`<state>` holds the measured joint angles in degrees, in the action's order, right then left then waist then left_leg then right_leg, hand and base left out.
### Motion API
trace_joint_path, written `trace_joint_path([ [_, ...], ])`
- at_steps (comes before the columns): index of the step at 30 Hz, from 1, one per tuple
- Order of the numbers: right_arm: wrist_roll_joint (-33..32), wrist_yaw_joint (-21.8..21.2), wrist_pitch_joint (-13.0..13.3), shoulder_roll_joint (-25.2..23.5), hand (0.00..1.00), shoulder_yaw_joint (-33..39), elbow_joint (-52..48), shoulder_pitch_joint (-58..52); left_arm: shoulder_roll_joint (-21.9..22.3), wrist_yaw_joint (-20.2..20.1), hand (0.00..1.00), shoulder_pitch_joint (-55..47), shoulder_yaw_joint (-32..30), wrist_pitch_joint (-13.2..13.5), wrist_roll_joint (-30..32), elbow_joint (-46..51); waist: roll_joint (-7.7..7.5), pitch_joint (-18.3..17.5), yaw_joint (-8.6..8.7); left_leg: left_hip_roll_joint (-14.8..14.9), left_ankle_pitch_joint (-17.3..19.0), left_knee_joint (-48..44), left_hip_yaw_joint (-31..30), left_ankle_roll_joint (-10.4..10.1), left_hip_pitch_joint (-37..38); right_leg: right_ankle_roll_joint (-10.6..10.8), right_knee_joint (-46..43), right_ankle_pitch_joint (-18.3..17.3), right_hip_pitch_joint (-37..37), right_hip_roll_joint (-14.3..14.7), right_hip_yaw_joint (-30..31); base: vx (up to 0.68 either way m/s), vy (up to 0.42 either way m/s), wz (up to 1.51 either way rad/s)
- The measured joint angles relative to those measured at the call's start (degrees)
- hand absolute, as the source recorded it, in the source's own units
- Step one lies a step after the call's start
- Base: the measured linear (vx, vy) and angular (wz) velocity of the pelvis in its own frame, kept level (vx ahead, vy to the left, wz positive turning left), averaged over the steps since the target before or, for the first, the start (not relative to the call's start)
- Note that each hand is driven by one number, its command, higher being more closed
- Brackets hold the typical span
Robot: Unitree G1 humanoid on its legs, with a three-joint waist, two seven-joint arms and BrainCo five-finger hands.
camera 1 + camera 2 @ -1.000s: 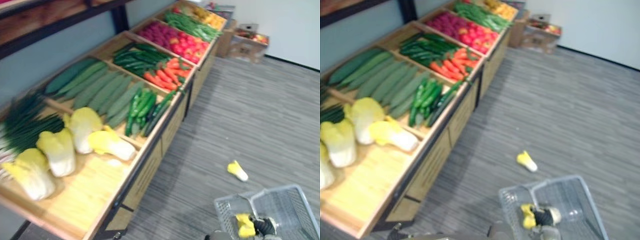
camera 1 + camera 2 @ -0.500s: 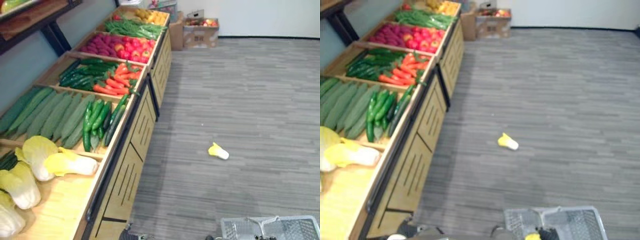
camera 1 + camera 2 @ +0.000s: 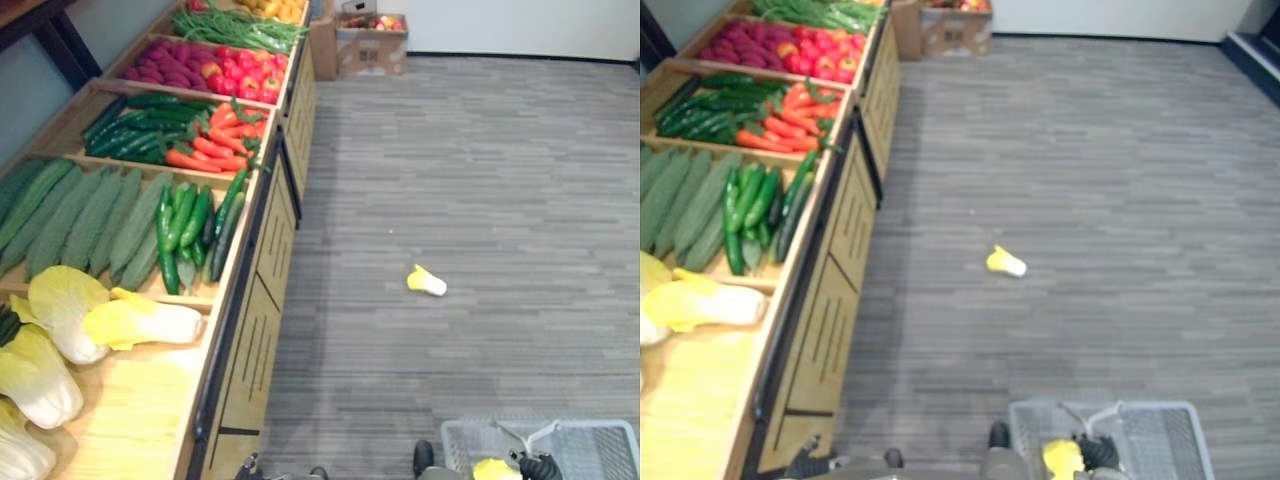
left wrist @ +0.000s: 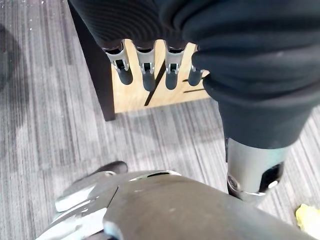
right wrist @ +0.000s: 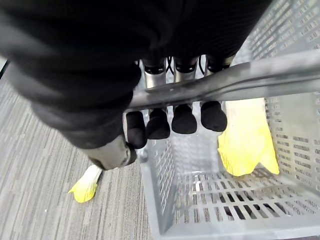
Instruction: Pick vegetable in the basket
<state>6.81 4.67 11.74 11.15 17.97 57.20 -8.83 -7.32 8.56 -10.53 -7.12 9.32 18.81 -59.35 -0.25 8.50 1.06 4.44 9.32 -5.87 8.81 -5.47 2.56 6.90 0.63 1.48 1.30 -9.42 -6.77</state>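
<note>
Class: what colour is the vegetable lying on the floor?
The vegetable is yellow with a white end; left eye view shows it best.

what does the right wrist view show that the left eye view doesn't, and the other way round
Right wrist view: the right hand curled round the handle, seen close. Left eye view: the wooden stand with cabbages, cucumbers and carrots, plus a cardboard box beyond it. Both: the grey basket, the yellow cabbage in it, and a loose cabbage lying on the floor.
</note>
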Motion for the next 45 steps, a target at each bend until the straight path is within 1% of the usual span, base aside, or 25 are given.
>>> trace_joint_path([
  [4,-0.01,-0.13,-0.10,-1.13,1.00,-0.07,0.78,-0.15,-0.24,0.10,0.00,0.16,-0.12,0.00,-0.20,-0.64,-0.13,-0.55,0.30,-0.79,0.47,-0.01,0.74,0.82,0.00,0.38,0.29,0.25,0.58,-0.31,1.22,0.01,0.058,-0.17],
  [12,-0.04,-0.19,-0.97,-1.27,1.00,-0.15,4.43,-0.20,0.31,0.08,0.00,0.09,-2.34,-0.30,-0.62,-2.21,-0.94,-1.83,0.03,0.41,0.83,0.76,2.99,0.70,1.62,0.81,1.12,0.69,0.55,1.40,3.32,0.00,-0.021,-0.17],
  [13,-0.04,-0.18,-0.96,-1.24,1.00,0.03,4.40,0.17,0.39,0.07,0.00,0.10,-2.37,-0.58,-0.63,-2.17,-0.90,-1.86,-0.12,0.69,1.92,-0.57,3.30,0.94,1.45,0.60,0.03,0.49,1.19,1.65,4.05,-0.02,0.004,-0.32],
  [14,-0.05,-0.14,-0.90,-1.25,1.00,0.27,4.18,0.68,0.37,0.05,0.00,0.13,-2.37,-0.62,-0.63,-2.14,-1.39,-1.55,-0.29,0.93,3.46,-2.84,3.91,1.39,0.46,0.44,-3.37,-0.75,3.15,1.67,4.81,-0.05,0.017,-0.42],
  [16,-0.06,-0.05,-0.80,-1.43,1.00,0.79,4.00,1.22,0.47,0.07,0.00,0.45,-2.31,-0.64,-0.68,-2.13,-0.73,-0.97,-0.96,2.04,5.90,-5.70,4.76,2.43,-0.54,0.62,-12.06,-2.15,7.30,1.92,5.95,-0.09,0.020,-0.42],
  [17,-0.06,0.05,-0.81,-1.49,1.00,1.20,3.53,1.53,0.46,0.09,0.00,0.66,-2.28,-0.57,-0.95,-1.95,-0.68,0.10,-1.21,3.04,7.11,-7.97,5.38,2.63,-0.50,0.23,-22.76,-1.79,12.44,2.74,5.68,-0.15,0.047,-0.31],
  [18,-0.06,0.00,-0.86,-2.47,1.00,1.18,2.75,1.06,-0.14,0.07,0.00,0.59,-2.30,-0.68,-1.90,-1.71,-1.04,0.81,-0.98,3.49,8.06,-10.00,5.33,2.84,-0.02,0.24,-31.20,0.03,15.89,2.58,5.41,-0.14,0.052,-0.18],
  [20,-0.05,0.01,-0.91,-3.86,1.00,0.97,1.47,0.21,-0.54,0.14,0.00,0.33,-2.53,-0.75,-2.42,-1.35,-0.35,1.19,-1.11,4.60,8.73,-10.97,6.12,3.29,0.98,-0.51,-36.70,3.58,18.27,2.34,4.48,-0.04,0.028,-0.04],
  [21,-0.20,-0.25,-0.96,-5.31,1.00,0.49,0.76,-0.56,-0.64,0.15,0.00,0.06,-3.18,-0.83,-2.51,-0.79,-1.45,1.66,-1.02,4.94,9.07,-11.13,5.81,3.41,2.21,-1.56,-46.10,2.98,21.56,1.47,3.90,0.00,0.000,0.00],
  [23,-0.58,-0.18,-1.24,-6.89,1.00,0.55,-1.04,-2.40,-0.80,0.14,0.00,-0.10,-4.50,-1.21,-2.80,-0.07,-1.94,1.82,-1.02,5.31,9.56,-11.23,4.70,2.94,3.03,-2.90,-49.67,1.14,22.70,1.31,4.22,0.05,-0.012,0.20],
  [25,-0.58,-0.12,-1.51,-7.59,1.00,0.60,-2.54,-3.16,0.20,0.18,0.00,-0.06,-5.29,-1.21,-2.82,0.43,-1.93,1.80,-1.17,5.41,9.86,-11.21,4.34,2.55,3.10,-2.87,-43.48,-0.08,22.47,1.27,6.13,0.14,-0.068,0.16],
  [27,-0.59,-0.06,-1.52,-7.77,1.00,0.74,-3.48,-2.95,1.50,0.25,0.00,0.14,-6.84,-1.21,-2.80,0.85,-1.82,1.74,-1.25,5.50,10.21,-11.16,4.30,1.25,3.19,-2.86,-31.21,-0.35,21.13,1.05,7.31,0.21,-0.129,0.00],
  [29,-0.56,-0.07,-1.98,-7.81,1.00,1.31,-3.77,-2.97,2.41,0.26,0.00,0.43,-7.09,-1.15,-2.63,1.82,-1.79,1.72,-1.37,6.60,12.23,-11.01,4.07,-1.10,4.31,-2.32,-16.79,0.05,19.44,0.43,6.79,0.32,-0.253,0.07],
  [30,-0.56,-0.05,-2.19,-7.81,1.00,1.36,-3.78,-3.17,2.46,0.26,0.00,0.43,-7.35,-1.15,-2.62,2.12,-1.89,1.70,-1.40,6.83,12.77,-10.66,3.84,-1.99,4.79,-2.33,-14.97,0.05,19.17,0.12,6.80,0.37,-0.352,0.24],
  [31,-0.55,-0.03,-2.54,-7.58,1.00,1.44,-3.73,-3.60,2.76,0.35,0.00,0.86,-7.91,-1.15,-2.63,2.15,-1.43,1.68,-1.26,7.83,13.76,-9.96,2.73,-3.54,6.08,-0.32,-16.49,2.58,19.39,-0.03,5.75,0.48,-0.448,0.42],
  [32,-0.59,0.24,-3.08,-6.65,1.00,2.07,-3.63,-3.72,4.02,0.31,0.00,1.70,-7.77,-1.07,-2.57,1.73,0.94,1.28,-1.08,10.83,13.38,-7.78,1.29,-3.80,6.69,-0.96,-21.27,-2.31,20.78,2.06,3.18,0.50,-0.434,0.49],
  [33,-0.59,0.22,-3.08,-6.51,1.00,2.10,-3.58,-3.89,4.78,0.30,0.00,2.28,-7.74,-1.00,-2.42,1.75,1.89,0.58,-1.16,10.91,11.76,-6.88,1.02,-3.92,6.81,-1.51,-23.94,-4.49,22.16,2.30,2.34,0.44,-0.343,0.42],
  [34,-0.59,0.46,-3.17,-6.09,1.00,2.33,-3.44,-3.40,5.16,0.48,0.00,2.61,-7.78,-0.59,-2.45,2.45,2.56,0.44,-1.15,11.46,7.65,-6.17,-0.40,-4.45,6.44,-2.87,-28.84,-6.83,24.09,2.27,1.66,0.41,-0.377,0.32],
  [35,-0.57,0.61,-3.15,-5.80,1.00,1.93,-3.48,-3.10,5.24,0.75,0.00,2.65,-7.83,-0.56,-2.84,2.51,2.69,0.32,-1.06,11.93,4.42,-6.78,-2.36,-4.22,6.03,-3.85,-31.63,-9.53,24.37,2.12,0.35,0.39,-0.392,0.30],
  [37,-0.58,0.59,-3.15,-5.69,1.00,1.76,-3.50,-3.07,5.12,1.26,0.00,3.11,-8.03,-0.63,-2.92,2.65,2.50,0.38,-0.73,12.49,0.02,-10.64,-5.42,-3.02,3.69,-4.91,-33.12,-12.01,22.94,1.63,-1.80,0.37,-0.371,0.58],
  [39,-0.57,0.85,-3.11,-5.48,1.00,1.67,-3.54,-3.22,4.97,1.65,0.00,4.12,-8.98,-0.65,-4.84,3.01,1.53,0.83,-0.38,12.66,-9.34,-20.41,-8.33,-0.88,-1.61,-6.13,-32.56,-14.07,18.64,0.53,-4.68,0.35,-0.359,0.79],
  [40,-0.57,1.12,-2.76,-5.30,1.00,1.32,-3.62,-3.20,4.84,2.04,0.00,4.07,-9.22,-0.63,-5.67,3.36,0.11,1.13,-0.75,13.13,-14.93,-25.75,-7.72,-0.21,-3.96,-6.81,-30.64,-15.11,15.46,0.00,-5.83,0.25,-0.272,0.44],
  [41,-0.57,1.25,-2.35,-4.73,1.00,1.41,-4.10,-3.04,5.02,2.36,0.00,4.04,-9.28,-0.57,-6.61,3.50,0.19,1.13,-1.46,13.95,-15.33,-30.77,-6.15,-0.54,-5.31,-7.70,-28.59,-15.86,12.23,0.03,-6.80,0.23,-0.253,0.28],
  [43,-0.58,1.33,-1.98,-4.14,1.00,1.53,-4.61,-2.66,5.06,2.38,0.00,4.09,-9.67,-0.49,-6.98,3.55,0.29,1.07,-1.31,14.32,-13.98,-35.02,-3.39,-0.66,-7.59,-8.09,-26.25,-16.15,8.86,0.15,-8.10,0.17,-0.172,0.25],
  [45,-0.60,1.36,-1.69,-4.03,1.00,1.98,-4.50,-2.50,5.37,2.42,0.00,4.04,-10.51,-0.46,-8.76,4.08,0.26,1.05,-1.46,13.97,-9.76,-36.01,0.92,-0.59,-11.21,-8.14,-22.28,-16.29,3.72,0.19,-10.70,0.16,-0.113,0.51],
])
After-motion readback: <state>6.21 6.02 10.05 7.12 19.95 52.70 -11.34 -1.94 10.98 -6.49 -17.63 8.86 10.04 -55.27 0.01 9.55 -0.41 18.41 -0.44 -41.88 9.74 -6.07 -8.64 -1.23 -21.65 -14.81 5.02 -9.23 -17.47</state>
